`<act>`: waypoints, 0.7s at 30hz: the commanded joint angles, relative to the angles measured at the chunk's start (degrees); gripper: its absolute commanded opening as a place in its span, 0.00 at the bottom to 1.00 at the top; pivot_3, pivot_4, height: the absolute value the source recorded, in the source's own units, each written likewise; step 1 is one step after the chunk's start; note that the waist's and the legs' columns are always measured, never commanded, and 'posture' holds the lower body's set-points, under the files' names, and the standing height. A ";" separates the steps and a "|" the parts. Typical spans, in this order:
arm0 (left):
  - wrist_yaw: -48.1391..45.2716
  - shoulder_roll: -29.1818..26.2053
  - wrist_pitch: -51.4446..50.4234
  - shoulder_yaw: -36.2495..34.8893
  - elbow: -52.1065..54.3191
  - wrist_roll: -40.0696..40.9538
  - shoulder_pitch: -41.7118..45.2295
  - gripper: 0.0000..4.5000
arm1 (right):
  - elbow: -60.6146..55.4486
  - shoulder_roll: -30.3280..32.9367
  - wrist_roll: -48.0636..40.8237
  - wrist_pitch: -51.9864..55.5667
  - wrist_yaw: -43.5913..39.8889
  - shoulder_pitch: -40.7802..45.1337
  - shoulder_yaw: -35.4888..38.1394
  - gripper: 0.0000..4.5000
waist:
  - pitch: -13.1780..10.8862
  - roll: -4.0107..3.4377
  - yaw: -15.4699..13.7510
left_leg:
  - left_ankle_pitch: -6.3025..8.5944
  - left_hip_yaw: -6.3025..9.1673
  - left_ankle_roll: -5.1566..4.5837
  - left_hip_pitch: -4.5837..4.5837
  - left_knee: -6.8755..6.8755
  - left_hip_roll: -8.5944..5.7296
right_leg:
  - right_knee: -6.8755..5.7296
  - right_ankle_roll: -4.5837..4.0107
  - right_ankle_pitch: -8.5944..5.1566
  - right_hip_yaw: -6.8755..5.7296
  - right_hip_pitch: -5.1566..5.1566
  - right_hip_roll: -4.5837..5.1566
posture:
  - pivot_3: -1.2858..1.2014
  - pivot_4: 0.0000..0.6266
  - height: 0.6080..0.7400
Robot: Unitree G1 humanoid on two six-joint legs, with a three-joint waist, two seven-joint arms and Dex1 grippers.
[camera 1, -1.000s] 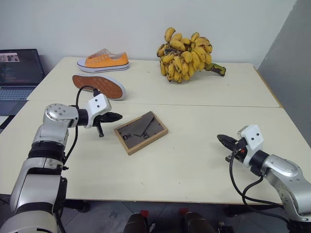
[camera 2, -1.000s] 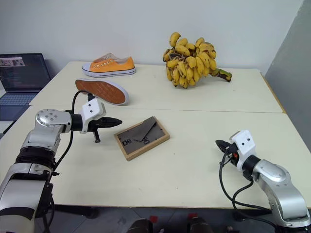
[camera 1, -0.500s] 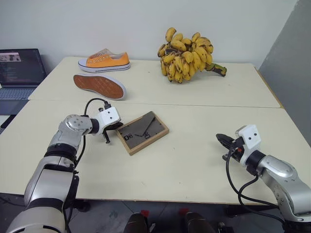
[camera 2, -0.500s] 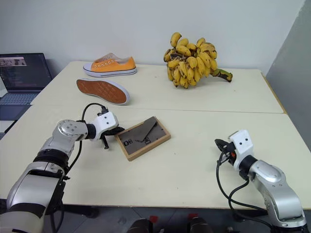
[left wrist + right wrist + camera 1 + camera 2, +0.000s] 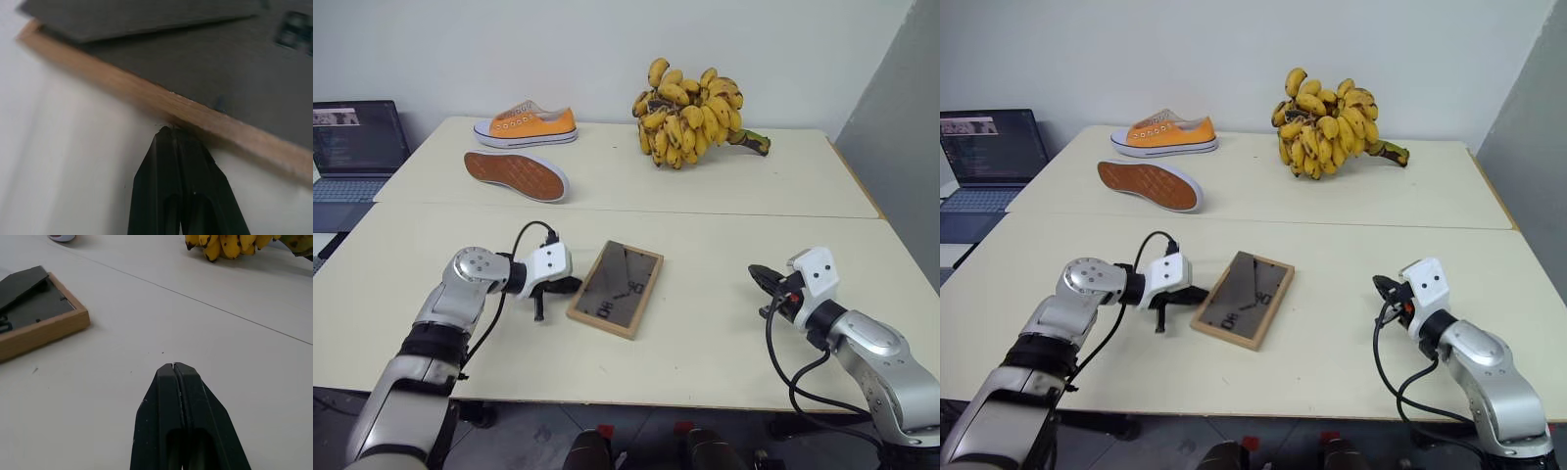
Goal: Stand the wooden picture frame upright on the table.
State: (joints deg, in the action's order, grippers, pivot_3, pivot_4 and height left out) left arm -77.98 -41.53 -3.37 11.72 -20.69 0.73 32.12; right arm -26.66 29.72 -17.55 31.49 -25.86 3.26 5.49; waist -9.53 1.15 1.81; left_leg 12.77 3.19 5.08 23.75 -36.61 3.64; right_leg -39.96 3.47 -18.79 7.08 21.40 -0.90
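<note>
The wooden picture frame (image 5: 618, 288) lies flat on the table (image 5: 705, 323), dark grey back up, with its stand flap and black marks showing. My left gripper (image 5: 570, 285) is shut, and its tips press against the frame's left long edge (image 5: 205, 117). My right gripper (image 5: 757, 275) is shut with nothing in it and hovers over the near right part of the table, well to the right of the frame (image 5: 34, 318).
A bunch of bananas (image 5: 690, 111) lies at the back middle. An orange shoe (image 5: 526, 124) stands at the back left, and another shoe (image 5: 515, 174) lies sole up in front of it. A laptop (image 5: 352, 147) sits beyond the table's left edge.
My left gripper dropped and swung right against the frame's left edge; the frame has turned on the table so its long side now runs more front to back. The right gripper stayed put.
</note>
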 commanded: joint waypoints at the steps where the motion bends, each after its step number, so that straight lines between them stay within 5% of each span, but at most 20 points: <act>1: -2.35 -0.23 -6.77 0.55 7.06 3.29 -1.10 0.00 | 1.11 0.41 2.88 -1.60 1.24 0.87 -0.69 0.00 | -0.01 0.01 -0.03 | 0.00 0.01 0.00 0.01 -0.05 0.00 | -0.01 0.00 0.00 -0.02 0.00 0.00 | 0.52 0.24 1.00; 21: 8.62 2.76 -11.08 -1.75 8.78 3.70 -3.74 0.00 | 12.88 -6.56 9.10 -2.52 0.91 10.47 -10.97 0.00 | -0.04 -0.01 -0.11 | -0.02 0.00 -0.05 0.04 -0.20 0.01 | -0.01 0.02 0.00 0.03 0.02 -0.02 | 0.52 0.24 1.00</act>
State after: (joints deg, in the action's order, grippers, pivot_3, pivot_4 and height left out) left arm -71.91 -39.60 -13.65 11.54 -11.62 4.12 27.54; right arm -12.00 23.48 -8.27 29.51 -24.63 12.67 -5.08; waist -9.56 1.14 1.70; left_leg 12.75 3.20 5.04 23.79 -36.81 3.64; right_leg -39.97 3.49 -18.79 7.11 21.42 -0.92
